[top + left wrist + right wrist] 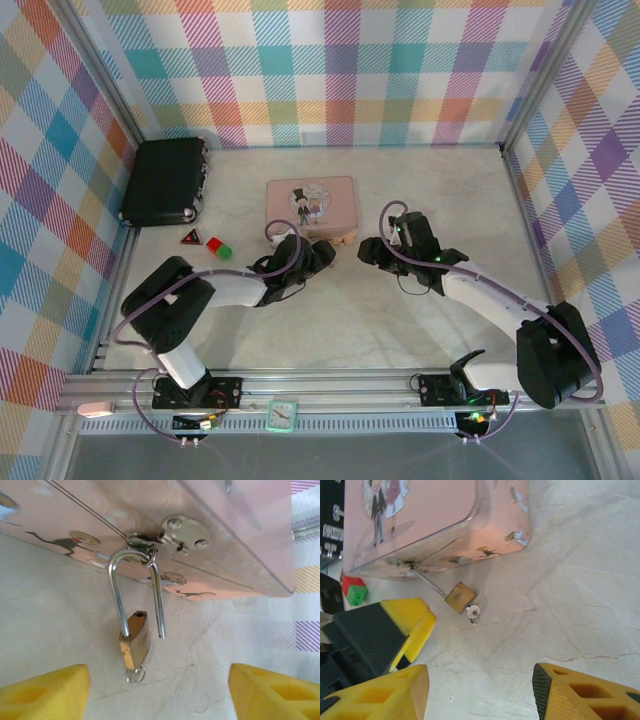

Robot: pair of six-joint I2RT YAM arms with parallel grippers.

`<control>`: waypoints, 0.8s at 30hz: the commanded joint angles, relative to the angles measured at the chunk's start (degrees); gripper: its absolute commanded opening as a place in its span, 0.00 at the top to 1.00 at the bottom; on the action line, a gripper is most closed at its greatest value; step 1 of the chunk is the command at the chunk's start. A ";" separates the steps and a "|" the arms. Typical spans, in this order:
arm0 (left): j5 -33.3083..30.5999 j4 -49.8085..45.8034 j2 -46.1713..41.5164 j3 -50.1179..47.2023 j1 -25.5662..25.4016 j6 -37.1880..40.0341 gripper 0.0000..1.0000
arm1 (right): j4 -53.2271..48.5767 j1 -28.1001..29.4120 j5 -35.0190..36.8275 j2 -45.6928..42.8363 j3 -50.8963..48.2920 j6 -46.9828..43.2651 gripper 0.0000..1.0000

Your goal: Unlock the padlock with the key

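The left gripper [160,690] has its yellow fingers [45,690] spread wide with nothing between them, just short of the padlock [136,642]. The padlock lies on the table [50,620], its shackle [116,590] hooked through the hasp [145,542] of the pink tin [235,535], with one shackle leg out of the brass body. The key [136,674] shows at the padlock's bottom end. The right gripper [480,692] is also spread and empty, near the padlock. Red and green pieces [354,590] lie by the tin's corner, near a black case [330,510]
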 commanded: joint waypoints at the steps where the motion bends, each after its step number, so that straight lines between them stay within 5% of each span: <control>1: -3.67 -10.24 -6.95 -1.41 1.44 2.26 0.22 | -1.88 1.73 0.49 1.96 3.70 -5.91 0.43; 13: 0.88 -20.24 -15.43 0.08 14.15 7.49 0.16 | -12.19 14.55 8.18 20.82 21.65 -28.67 0.44; 24: 1.25 -17.42 -15.73 -0.85 16.43 6.98 0.16 | -10.83 18.23 21.71 32.68 28.39 -42.32 0.49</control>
